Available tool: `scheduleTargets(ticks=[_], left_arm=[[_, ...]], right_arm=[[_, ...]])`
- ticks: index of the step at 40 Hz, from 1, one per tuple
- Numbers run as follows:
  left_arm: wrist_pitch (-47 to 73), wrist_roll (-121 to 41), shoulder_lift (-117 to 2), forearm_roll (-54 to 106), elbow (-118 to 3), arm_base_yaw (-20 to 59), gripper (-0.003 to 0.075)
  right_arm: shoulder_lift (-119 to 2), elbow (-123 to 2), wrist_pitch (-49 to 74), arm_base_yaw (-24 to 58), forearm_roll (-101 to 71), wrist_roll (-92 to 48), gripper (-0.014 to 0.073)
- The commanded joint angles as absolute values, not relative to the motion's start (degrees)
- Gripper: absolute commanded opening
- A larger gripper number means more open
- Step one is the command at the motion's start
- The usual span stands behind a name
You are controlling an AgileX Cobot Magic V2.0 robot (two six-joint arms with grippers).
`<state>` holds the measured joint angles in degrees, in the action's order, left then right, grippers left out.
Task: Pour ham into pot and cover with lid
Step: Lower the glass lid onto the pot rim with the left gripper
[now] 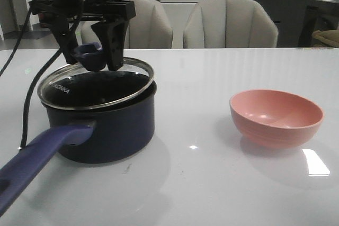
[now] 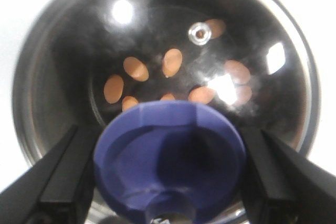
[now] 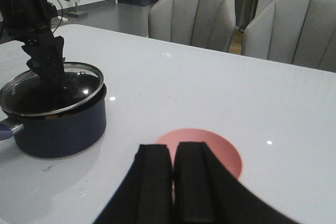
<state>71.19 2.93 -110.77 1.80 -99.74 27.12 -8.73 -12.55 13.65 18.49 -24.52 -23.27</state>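
Observation:
The dark navy pot (image 1: 114, 130) stands at the left of the table, its lavender-blue handle (image 1: 37, 157) pointing toward the near left corner. The glass lid (image 1: 63, 91) lies tilted over the pot's mouth, higher on the right. My left gripper (image 1: 91, 59) is shut on the lid's blue knob (image 2: 168, 156), one finger on each side. Through the glass I see several orange-pink ham chunks (image 2: 136, 69) on the pot's black bottom. My right gripper (image 3: 173, 153) is shut and holds nothing; it hangs back from the pink bowl (image 3: 220, 150).
The pink bowl (image 1: 275, 117) stands empty at the right of the table, well apart from the pot. Two grey chairs (image 1: 230, 22) are behind the far edge. A black cable (image 1: 24, 125) hangs down left of the pot.

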Motion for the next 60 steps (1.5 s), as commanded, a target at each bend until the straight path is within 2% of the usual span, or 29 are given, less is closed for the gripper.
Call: scheduleTargets(ticks=[1,12,31,41,50,60], left_arm=[[69.3,3.1,-108.2,1.9,-101.5,27.4,0.0514],[71.2,3.1,-113.0,5.1,-101.5,27.4,0.0514],[69.9,3.1,-113.1,6.3,-104.3,27.9,0.0514],[69.7,3.1,-113.1,6.1,-104.3,27.9,0.0601],[69.2,3.1,-113.1,5.8,-104.6,27.9,0.0604],[72.7,3.1,-112.9,3.7,-110.3,27.9,0.0604]], right_arm=[[-9.3,-14.2,9.7,18.5,-25.2,-23.7,0.0182],[-9.3,-14.2,9.7,18.5,-25.2,-23.7,0.0182],[-9.3,-14.2,9.7,18.5,-25.2,-23.7,0.0182],[-9.3,-14.2,9.7,18.5,-25.2,-23.7,0.0182],[-9.3,-14.2,9.7,18.5,-25.2,-23.7,0.0182],[-9.3,-14.2,9.7,18.5,-25.2,-23.7,0.0182]])
